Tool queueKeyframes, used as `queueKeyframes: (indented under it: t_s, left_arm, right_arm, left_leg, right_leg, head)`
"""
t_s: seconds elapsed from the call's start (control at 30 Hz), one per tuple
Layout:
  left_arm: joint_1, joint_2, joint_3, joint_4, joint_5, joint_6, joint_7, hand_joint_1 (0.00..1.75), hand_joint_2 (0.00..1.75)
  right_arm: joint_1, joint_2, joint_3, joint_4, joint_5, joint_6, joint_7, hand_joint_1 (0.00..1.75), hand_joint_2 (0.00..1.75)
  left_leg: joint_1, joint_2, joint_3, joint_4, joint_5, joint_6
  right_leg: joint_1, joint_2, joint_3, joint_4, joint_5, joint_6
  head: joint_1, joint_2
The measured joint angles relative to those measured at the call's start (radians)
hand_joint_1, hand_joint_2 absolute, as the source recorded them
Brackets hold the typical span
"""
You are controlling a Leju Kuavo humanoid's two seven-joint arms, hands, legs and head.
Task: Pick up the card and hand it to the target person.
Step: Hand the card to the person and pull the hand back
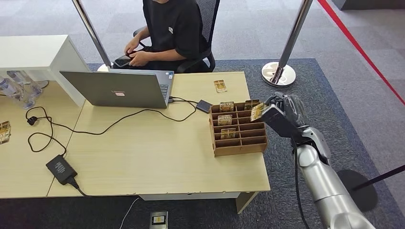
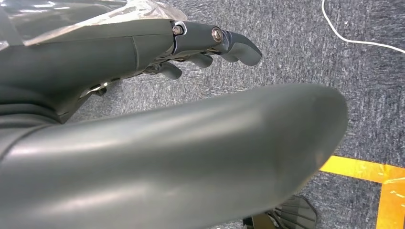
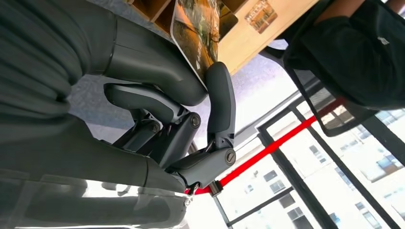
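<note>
1. Right hand [image 1: 279, 107]: at 3 o'clock of the counter [image 1: 157, 157], pinching the card [image 1: 258, 111] between thumb and a finger, just beside the wooden rack [image 1: 237, 129].
2. Card: held clear above the rack's right edge, tilted.
3. Left hand [image 2: 200, 47]: hangs over the carpet, holding nothing, fingers loosely apart.
4. Person [image 1: 169, 31]: seated at 12 o'clock, looking at a phone [image 1: 122, 60].
5. Risk: the thin edge pinch may let the card slip during the swing; the rack or laptop [image 1: 119, 88] could snag it.

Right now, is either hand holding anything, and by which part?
The right hand pinches a card by one edge, thumb against finger. The left hand holds nothing.
</note>
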Motion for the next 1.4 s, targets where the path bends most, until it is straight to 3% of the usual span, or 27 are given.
queueKeyframes:
  t_s: [0.27, 0.6, 1.4]
  left_arm:
    - [0.000, -0.001, 0.001, 0.000, -0.004, 0.006, 0.007, 0.00, 0.00]
    - [0.002, -0.006, 0.013, 0.001, -0.002, 0.027, 0.006, 0.00, 0.00]
    - [-0.002, -0.001, 0.001, 0.003, -0.027, 0.025, 0.007, 0.00, 0.00]
  right_arm:
    - [-0.002, 0.071, -0.005, 0.025, -0.049, -0.020, -0.003, 1.73, 1.75]
    - [-0.084, 0.171, -0.002, 0.125, -0.109, -0.063, -0.002, 1.75, 1.75]
    - [-0.190, 0.233, 0.009, 0.312, -0.212, -0.173, -0.044, 1.75, 1.75]
  left_leg:
    - [0.000, 0.001, 0.000, 0.000, 0.000, 0.000]
    - [0.000, 0.002, -0.001, 0.000, 0.000, 0.000]
    - [0.000, 0.000, -0.001, 0.000, 0.000, 0.000]
  right_leg:
    - [0.001, 0.001, 0.000, 0.000, 0.000, 0.000]
    - [0.001, 0.002, -0.002, 0.001, 0.001, 0.000]
    - [0.002, 0.000, -0.001, 0.001, 0.000, 0.000]
  head:
    - [0.000, 0.000]
    - [0.000, 0.000]
    - [0.000, 0.000]
